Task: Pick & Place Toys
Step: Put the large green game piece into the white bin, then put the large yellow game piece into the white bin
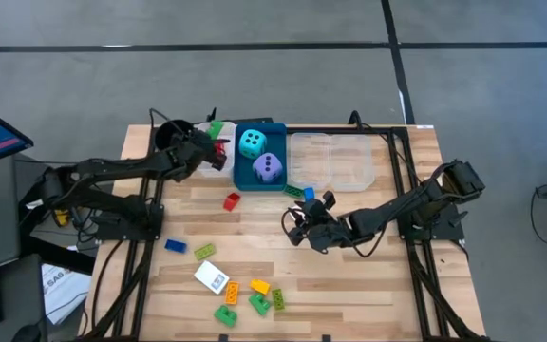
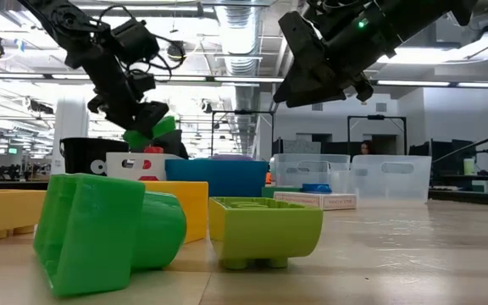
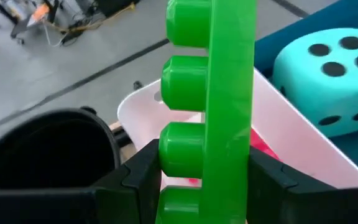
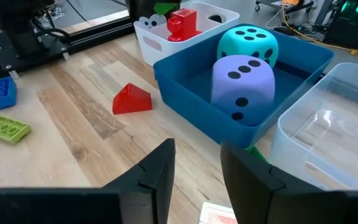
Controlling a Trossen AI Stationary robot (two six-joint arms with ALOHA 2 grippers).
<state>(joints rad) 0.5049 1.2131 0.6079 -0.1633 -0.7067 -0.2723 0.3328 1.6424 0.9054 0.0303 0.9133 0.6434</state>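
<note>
My left gripper (image 1: 209, 142) is at the far left, above the white tray (image 4: 160, 38), and is shut on a long green brick (image 3: 219, 106). A red brick (image 4: 182, 23) sits in that tray. The blue tray (image 1: 241, 173) holds a cyan die (image 1: 252, 143) and a purple die (image 1: 267, 168). My right gripper (image 4: 197, 168) hovers open over the table's middle, near the blue tray's near corner, with nothing between its fingers. A red wedge (image 1: 232, 200), a blue brick (image 1: 175, 245), a card (image 1: 211, 277) and several coloured bricks (image 1: 259, 294) lie on the table. My left gripper pinches the green brick between its two fingers (image 3: 138, 177). One finger is on the studded face (image 3: 176, 149) and the other on the opposite face. The brick runs along the fingers and sticks out past their tips, lifted clear over the white tray.
A black round cup (image 1: 169, 133) stands left of the white tray. A clear tray (image 1: 335, 160) stands right of the blue one. A green and a blue brick (image 1: 302, 192) lie by the blue tray's near corner, beside my right gripper. Bare wood lies at the near right.
</note>
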